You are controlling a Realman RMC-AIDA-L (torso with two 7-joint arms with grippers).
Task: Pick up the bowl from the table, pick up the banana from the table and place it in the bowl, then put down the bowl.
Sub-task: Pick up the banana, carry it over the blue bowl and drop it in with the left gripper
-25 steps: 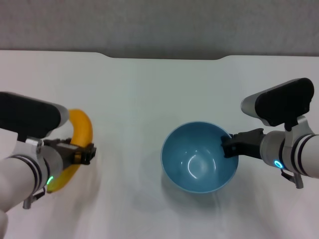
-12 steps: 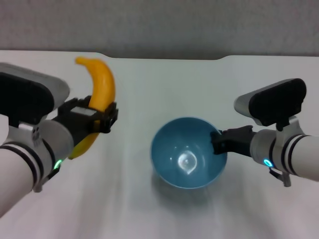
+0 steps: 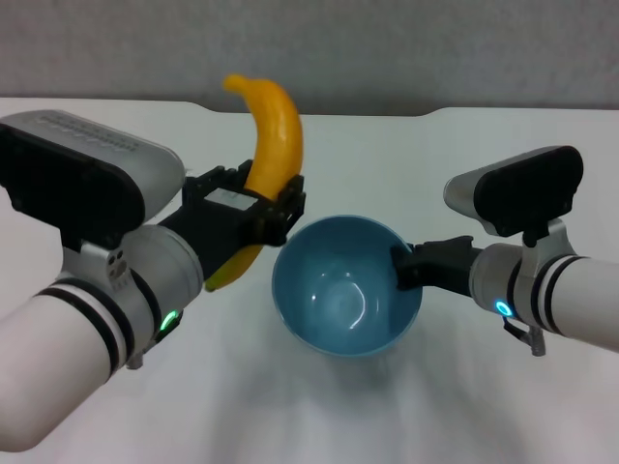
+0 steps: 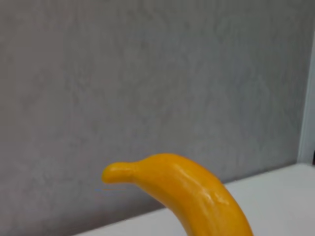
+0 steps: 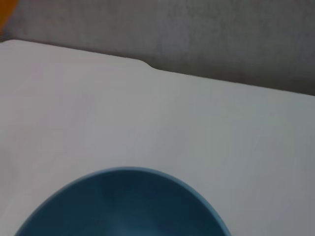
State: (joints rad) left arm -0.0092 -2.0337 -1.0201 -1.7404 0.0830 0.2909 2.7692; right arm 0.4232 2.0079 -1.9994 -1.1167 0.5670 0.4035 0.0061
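My left gripper (image 3: 253, 215) is shut on the yellow-orange banana (image 3: 267, 150) and holds it upright above the white table (image 3: 387, 155), just left of the bowl. The banana also shows in the left wrist view (image 4: 192, 194), stem end up. My right gripper (image 3: 404, 267) is shut on the right rim of the light-blue bowl (image 3: 346, 285) and holds it lifted over the table. The bowl's rim shows in the right wrist view (image 5: 123, 204). The bowl is empty.
The table's far edge has a notch (image 3: 319, 112) with a grey wall behind it. The table edge also shows in the right wrist view (image 5: 147, 64).
My left gripper has risen and moved right with the banana, close to the bowl. My right gripper has carried the bowl a little left and up.
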